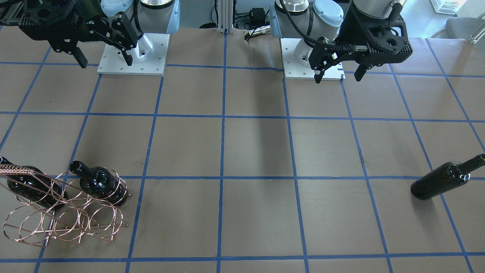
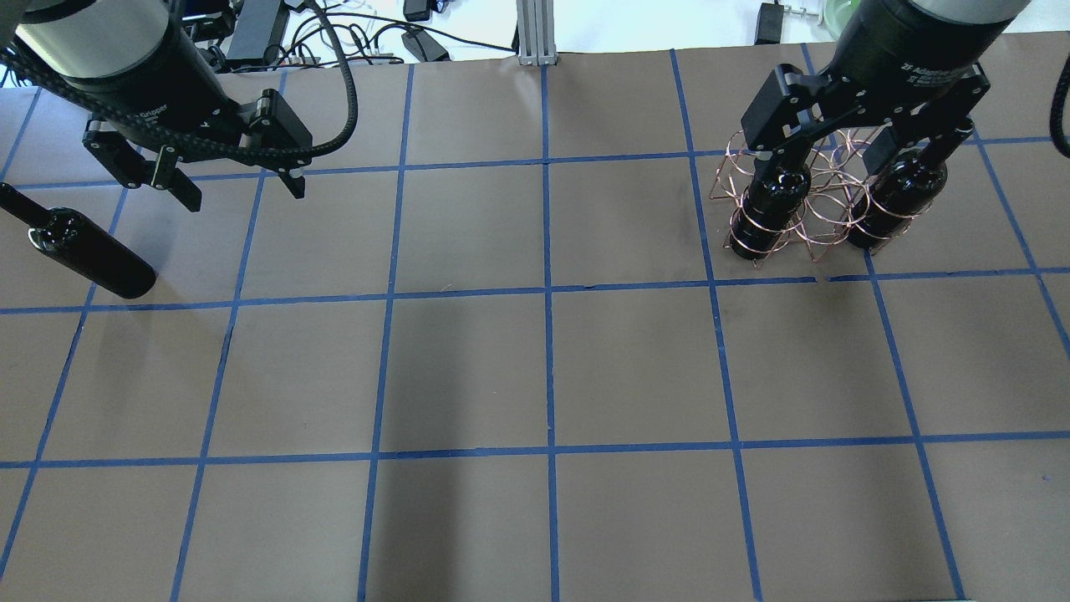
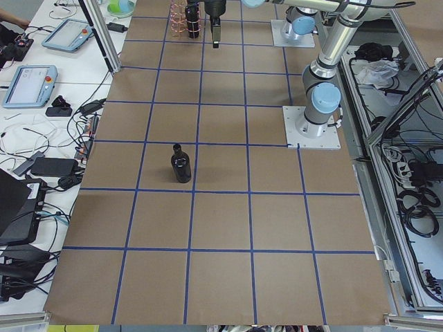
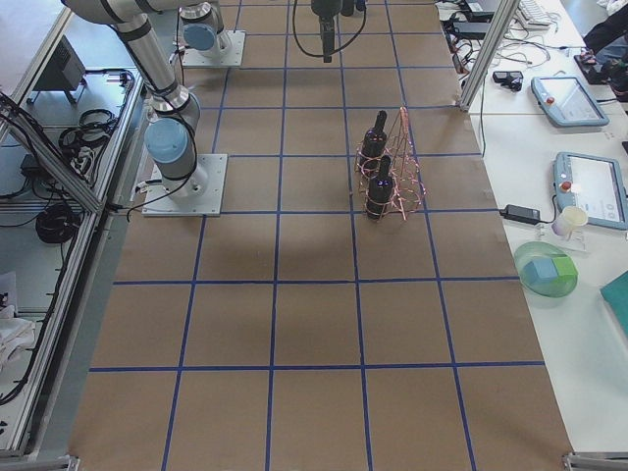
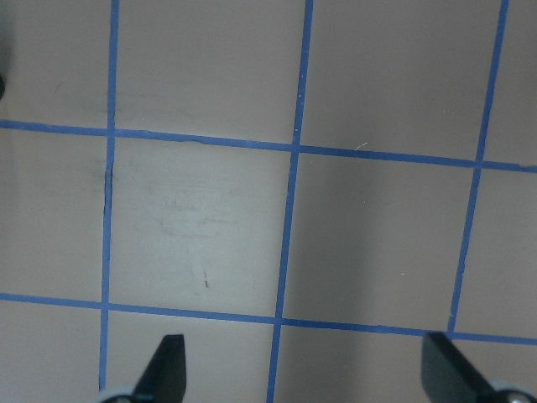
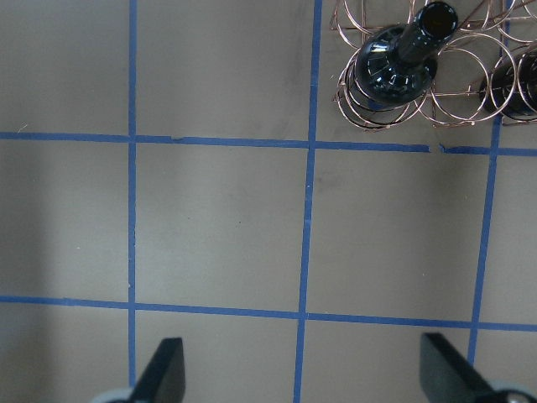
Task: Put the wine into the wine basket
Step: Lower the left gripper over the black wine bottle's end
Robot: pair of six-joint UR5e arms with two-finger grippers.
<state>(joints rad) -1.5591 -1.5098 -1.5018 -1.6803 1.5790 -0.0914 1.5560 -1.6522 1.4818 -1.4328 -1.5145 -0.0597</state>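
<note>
The copper wire wine basket (image 1: 64, 216) stands on the table on my right side and holds two black bottles, one (image 1: 99, 184) beside the other (image 1: 26, 185). It also shows in the overhead view (image 2: 823, 196) and the right wrist view (image 6: 457, 92). A third wine bottle (image 1: 441, 184) stands upright on the table at my far left, also seen in the overhead view (image 2: 88, 253). My left gripper (image 1: 338, 77) is open and empty, raised near the standing bottle. My right gripper (image 1: 105, 62) is open and empty, raised high above the table and back from the basket.
The table is brown paper with a grid of blue tape (image 2: 547, 293). The arm base plates (image 1: 132, 57) stand at the robot's edge. Tablets and cables (image 3: 31, 83) lie on a side bench beyond the table. The table between the bottle and the basket is bare.
</note>
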